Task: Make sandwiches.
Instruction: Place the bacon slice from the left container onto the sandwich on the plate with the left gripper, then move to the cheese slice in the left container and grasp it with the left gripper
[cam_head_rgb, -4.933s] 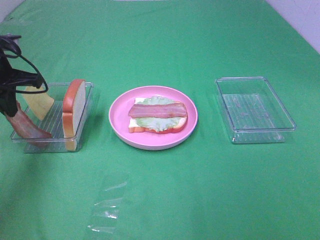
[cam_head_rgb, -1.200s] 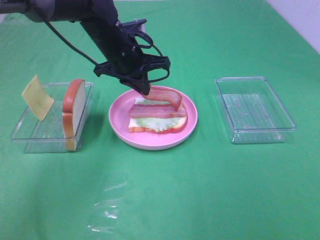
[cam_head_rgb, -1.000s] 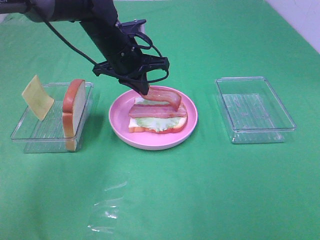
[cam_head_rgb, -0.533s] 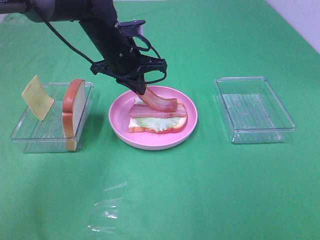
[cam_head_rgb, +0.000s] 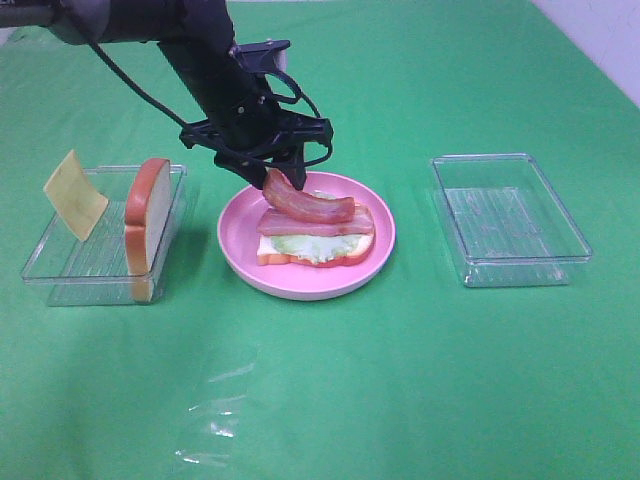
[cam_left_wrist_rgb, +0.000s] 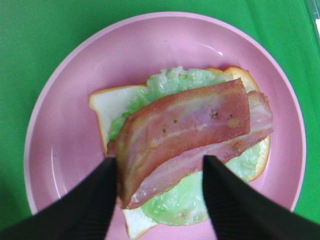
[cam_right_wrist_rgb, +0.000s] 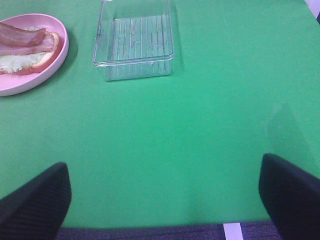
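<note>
Pink plate (cam_head_rgb: 236, 250): centre of the frame, carrying bread slice (cam_head_rgb: 268, 253), lettuce (cam_head_rgb: 298, 243), lower bacon strip (cam_head_rgb: 325, 226).
Upper bacon strip (cam_head_rgb: 315, 208): lying on the stack, left end raised.
Left gripper (cam_head_rgb: 274, 176): clamped on that raised end.
Right gripper (cam_right_wrist_rgb: 162, 200): spread wide, empty, over table (cam_right_wrist_rgb: 200, 125).

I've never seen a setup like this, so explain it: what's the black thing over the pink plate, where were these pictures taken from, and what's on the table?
That's one arm of a two-armed robot; each arm ends in a two-finger gripper. The wide picture comes from a camera mounted high; the other two come from cameras on the wrists. The left gripper holds one end of a bacon strip; the rest lies on the sandwich on the plate. The right gripper is open, holding nothing. The left tray holds a cheese slice and a bread slice; the right tray sits on the plate's other side.
</note>
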